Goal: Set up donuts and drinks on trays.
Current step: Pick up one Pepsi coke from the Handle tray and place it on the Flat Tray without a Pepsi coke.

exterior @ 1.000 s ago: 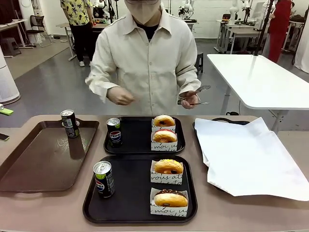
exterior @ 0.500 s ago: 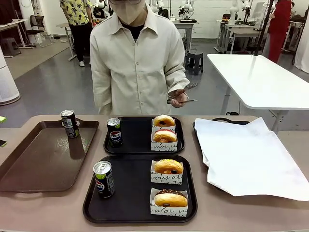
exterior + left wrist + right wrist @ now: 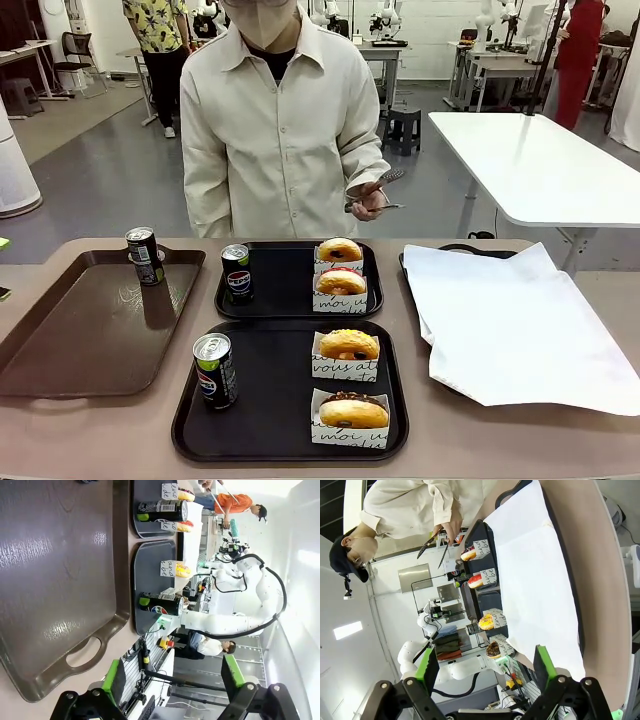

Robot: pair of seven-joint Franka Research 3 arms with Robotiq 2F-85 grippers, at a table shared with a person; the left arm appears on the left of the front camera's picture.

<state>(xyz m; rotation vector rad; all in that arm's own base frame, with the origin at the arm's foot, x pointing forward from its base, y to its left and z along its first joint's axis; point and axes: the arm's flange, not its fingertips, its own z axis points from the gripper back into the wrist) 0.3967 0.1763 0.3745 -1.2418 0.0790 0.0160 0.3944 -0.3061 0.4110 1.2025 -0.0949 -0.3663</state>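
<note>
donuts [image 3: 349,345]: iced, white lettered sleeves | drinks [image 3: 216,371]: black cans

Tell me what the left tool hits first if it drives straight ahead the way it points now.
Probably the Pepsi can on the near black tray: the open left tool points toward it, nothing nearer. The other cans stand off to one side; depth is unclear.

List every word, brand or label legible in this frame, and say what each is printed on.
"vous" in script, then cut-off letters: sleeve of the yellow-iced donut on the near tray.
"moi", then cut-off letters: sleeve of the chocolate donut beside it.
Pepsi round logo, no wording readable: near can and far-tray can.
Too small to read: label of the can on the brown tray; far-tray donut sleeves.
</note>
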